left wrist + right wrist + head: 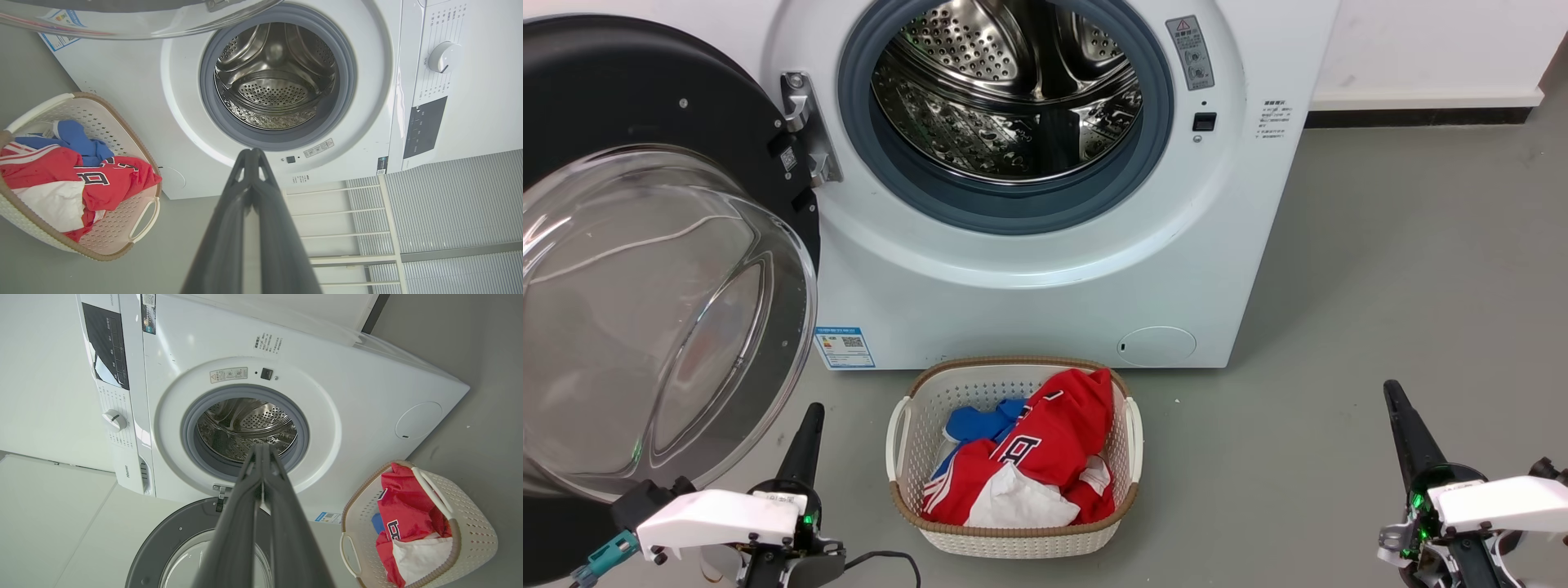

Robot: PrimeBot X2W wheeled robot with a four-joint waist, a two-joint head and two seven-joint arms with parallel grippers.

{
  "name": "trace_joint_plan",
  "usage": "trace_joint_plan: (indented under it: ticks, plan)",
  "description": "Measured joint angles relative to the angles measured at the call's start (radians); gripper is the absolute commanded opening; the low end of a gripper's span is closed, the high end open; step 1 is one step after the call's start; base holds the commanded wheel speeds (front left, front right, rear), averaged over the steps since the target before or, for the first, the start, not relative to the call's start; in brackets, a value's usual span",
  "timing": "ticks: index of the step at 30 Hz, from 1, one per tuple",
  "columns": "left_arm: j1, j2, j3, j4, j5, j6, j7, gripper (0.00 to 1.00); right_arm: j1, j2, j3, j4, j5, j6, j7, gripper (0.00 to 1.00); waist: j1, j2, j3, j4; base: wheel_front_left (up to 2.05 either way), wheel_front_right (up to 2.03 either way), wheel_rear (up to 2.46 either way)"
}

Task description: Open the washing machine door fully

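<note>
Jaws pressed together on both arms and holding nothing: the left gripper [810,425] hangs low over the grey floor [1380,286], near the lower edge of the door's glass bowl. The right gripper [1396,404] sits well apart from it, on the far side of the laundry basket [1013,362].

Neither gripper touches the washing machine door [621,90]. It stands swung out to the left of the white washing machine [1013,286] on its metal hinge [805,122], its inner side and bulging glass turned toward the robot.

The drum opening [1013,106] is wholly uncovered, its grey seal and steel drum bare to view. The basket, heaped with red, blue and white clothes [1062,433], stands on the floor just in front of the machine, below that opening.

By the look of it the task is all but done, if not complete. The door is clear of the opening and well past halfway round, and the closed, empty grippers suggest that no push is under way. Whether the hinge has any travel left cannot be told from these views. If it does, a last nudge on the door's rim would finish the job.
</note>
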Motion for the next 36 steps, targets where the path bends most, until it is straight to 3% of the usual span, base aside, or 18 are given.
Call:
trace_joint_plan:
  ticks: [36]
  plan:
    - [-0.030,-0.058,0.077,0.034,-0.210,-0.069,0.044,0.00,-0.034,0.005,-0.018,0.032,0.272,0.000,0.038,0.00,0.0000,0.0000,0.012,0.013,0.00,0.00,0.00]
